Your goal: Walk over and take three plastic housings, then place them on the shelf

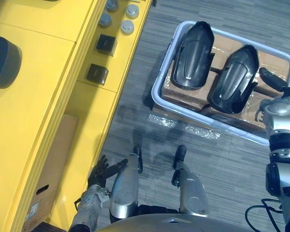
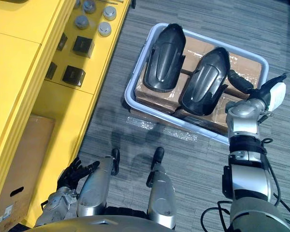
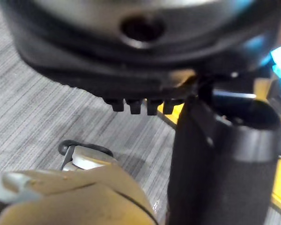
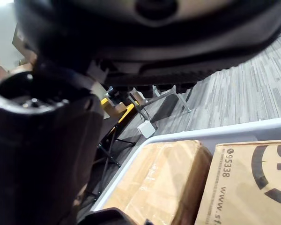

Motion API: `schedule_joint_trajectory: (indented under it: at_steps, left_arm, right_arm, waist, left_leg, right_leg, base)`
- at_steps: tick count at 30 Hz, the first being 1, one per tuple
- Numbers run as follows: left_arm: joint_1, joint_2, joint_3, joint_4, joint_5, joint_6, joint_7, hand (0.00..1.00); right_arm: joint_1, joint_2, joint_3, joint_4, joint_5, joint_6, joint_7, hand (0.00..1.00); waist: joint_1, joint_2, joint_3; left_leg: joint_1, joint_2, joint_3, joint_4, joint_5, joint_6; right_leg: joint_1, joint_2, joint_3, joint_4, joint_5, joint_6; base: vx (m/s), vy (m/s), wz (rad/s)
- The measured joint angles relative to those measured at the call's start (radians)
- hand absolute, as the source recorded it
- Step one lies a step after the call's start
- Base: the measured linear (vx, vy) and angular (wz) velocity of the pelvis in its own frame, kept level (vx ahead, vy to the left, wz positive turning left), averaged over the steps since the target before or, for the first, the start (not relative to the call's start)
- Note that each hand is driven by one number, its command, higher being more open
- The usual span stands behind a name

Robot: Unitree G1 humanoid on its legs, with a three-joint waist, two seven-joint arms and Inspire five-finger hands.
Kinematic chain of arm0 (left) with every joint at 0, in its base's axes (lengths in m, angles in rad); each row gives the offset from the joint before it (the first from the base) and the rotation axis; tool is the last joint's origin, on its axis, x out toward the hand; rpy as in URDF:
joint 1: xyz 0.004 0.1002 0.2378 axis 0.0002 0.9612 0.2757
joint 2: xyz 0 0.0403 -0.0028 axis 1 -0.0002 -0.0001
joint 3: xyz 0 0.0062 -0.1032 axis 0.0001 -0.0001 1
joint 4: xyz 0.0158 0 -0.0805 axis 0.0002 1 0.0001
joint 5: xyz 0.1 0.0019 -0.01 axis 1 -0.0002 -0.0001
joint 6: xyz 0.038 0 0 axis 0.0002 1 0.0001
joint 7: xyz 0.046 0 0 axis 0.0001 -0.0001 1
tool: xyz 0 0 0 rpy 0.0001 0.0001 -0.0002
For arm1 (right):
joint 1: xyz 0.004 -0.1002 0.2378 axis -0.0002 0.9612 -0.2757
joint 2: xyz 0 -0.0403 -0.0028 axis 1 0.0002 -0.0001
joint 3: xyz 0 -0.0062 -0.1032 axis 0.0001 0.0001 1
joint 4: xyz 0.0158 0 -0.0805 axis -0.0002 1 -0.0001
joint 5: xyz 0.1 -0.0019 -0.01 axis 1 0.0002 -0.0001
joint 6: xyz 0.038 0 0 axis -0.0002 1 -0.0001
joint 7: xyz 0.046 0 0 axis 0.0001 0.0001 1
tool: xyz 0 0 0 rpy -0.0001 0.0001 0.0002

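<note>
**Right hand (image 2: 260,96) at the bin (image 1: 158,87); left hand (image 1: 99,173) low beside the shelf (image 1: 48,96).**

The right arm reaches forward from the lower right. Its fingers (image 2: 239,79) are stretched fairly straight out past the bin's right rim, with the thumb just beside the right housing (image 1: 234,79). They grasp nothing, and whether the thumb touches the housing cannot be told. The black thumb points left, toward the right housing. The left hand hangs with its fingers loosely spread and empty. The left housing (image 1: 193,55) and the right housing lie side by side on cardboard boxes (image 1: 183,96) inside the bin, which sits on the floor. The boxes bear dark print, partly cut off in the right wrist view. A dark rounded thing (image 1: 2,60) on the shelf top is cut by the frame edge and cannot be identified. A carton (image 1: 46,179) under the shelf carries a white label too small to read.
</note>
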Motion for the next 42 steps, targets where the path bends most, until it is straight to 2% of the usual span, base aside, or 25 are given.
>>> schedule_joint_trajectory:
  at_steps: [3,7,9,12,13,19,21,25,31,34,42]
  left_arm:
    - [-0.002,0.000,-0.001,0.001,-0.007,0.000,0.000,1.00]
    - [-0.011,0.000,-0.012,0.001,-0.013,0.000,-0.001,1.00]
    - [-0.017,-0.002,-0.022,0.001,-0.013,0.000,0.000,1.00]
    - [-0.017,-0.002,-0.035,-0.001,-0.040,-0.001,0.002,1.00]
    - [-0.017,-0.002,-0.040,0.000,-0.044,0.000,0.002,1.00]
    - [-0.020,-0.002,-0.065,0.000,-0.079,0.000,0.005,1.00]
    - [-0.022,-0.003,-0.074,-0.001,-0.080,-0.001,0.005,1.00]
    - [-0.028,-0.002,-0.075,0.002,-0.079,-0.002,0.004,1.00]
    - [-0.046,-0.002,-0.087,0.002,-0.077,-0.004,0.001,1.00]
    - [-0.051,0.001,-0.100,-0.004,-0.077,-0.009,-0.001,1.00]
    - [-0.053,0.012,-0.132,-0.072,-0.076,-0.011,0.005,1.00]
  right_arm:
    - [-0.030,-0.002,0.023,0.051,0.000,0.007,0.019,1.00]
    - [-0.077,-0.010,0.035,0.127,0.000,0.026,0.040,1.00]
    - [-0.088,-0.049,0.066,0.154,0.000,0.030,0.064,1.00]
    - [-0.121,-0.083,0.083,0.187,-0.001,0.040,0.091,1.00]
    - [-0.126,-0.092,0.087,0.190,-0.001,0.040,0.102,0.00]
    - [-0.141,-0.102,0.132,0.233,-0.040,0.040,0.169,0.00]
    - [-0.141,-0.103,0.141,0.253,-0.085,0.040,0.151,0.00]
    - [-0.148,-0.122,0.142,0.270,-0.117,0.038,0.171,0.00]
    - [-0.149,-0.097,0.180,0.327,-0.198,0.012,0.211,0.00]
    - [-0.148,-0.061,0.180,0.316,-0.207,-0.045,0.190,0.00]
    - [-0.066,-0.058,0.219,0.235,-0.312,-0.098,0.098,0.00]
  waist:
    - [-0.001,0.003,0.000]
    - [0.007,0.023,0.006]
    - [0.019,0.041,0.009]
    - [0.026,0.054,0.010]
    - [0.026,0.059,0.012]
    - [0.031,0.078,0.014]
    - [0.037,0.086,0.013]
    - [0.038,0.086,0.013]
    - [0.045,0.087,0.013]
    - [0.043,0.087,0.013]
    - [0.041,0.078,0.015]
  left_leg:
    - [-0.020,0.002,-0.005,0.010,0.000,0.000]
    - [-0.039,0.001,-0.012,0.019,0.000,0.000]
    - [-0.058,0.002,-0.017,0.031,0.000,0.001]
    - [-0.076,0.001,-0.021,0.038,0.002,0.004]
    - [-0.079,0.001,-0.023,0.042,0.002,0.004]
    - [-0.099,-0.001,-0.030,0.043,0.009,0.008]
    - [-0.106,-0.002,-0.029,0.043,0.011,0.010]
    - [-0.109,-0.002,-0.031,0.040,0.015,0.009]
    - [-0.110,-0.005,-0.037,0.016,0.038,0.002]
    - [-0.110,-0.003,-0.039,0.018,0.041,0.001]
    - [-0.112,0.001,-0.043,0.030,0.040,0.000]
  right_leg:
    - [-0.015,0.002,-0.003,0.004,0.000,0.000]
    - [-0.033,0.001,-0.009,0.017,0.000,-0.001]
    - [-0.047,0.001,-0.012,0.025,0.000,-0.001]
    - [-0.064,-0.001,-0.015,0.037,-0.001,-0.001]
    - [-0.065,-0.001,-0.017,0.039,-0.001,-0.002]
    - [-0.095,-0.013,-0.024,0.076,-0.016,-0.004]
    - [-0.102,-0.016,-0.024,0.080,-0.016,-0.004]
    - [-0.105,-0.016,-0.027,0.081,-0.016,-0.004]
    - [-0.118,-0.018,-0.034,0.088,-0.018,-0.007]
    - [-0.117,-0.016,-0.037,0.091,-0.018,-0.009]
    - [-0.114,-0.014,-0.040,0.101,-0.019,-0.011]
  base:
    - [-0.02,0.012,0.03]
    - [-0.02,0.011,0.03]
    - [-0.04,0.019,0.04]
    - [-0.04,0.016,0.03]
    - [-0.04,0.015,0.04]
    - [-0.05,0.009,0.04]
    - [-0.02,0.005,0.03]
    - [0.00,0.000,0.01]
    - [0.00,-0.006,0.03]
    - [-0.04,-0.008,0.01]
    - [-0.03,0.015,0.01]
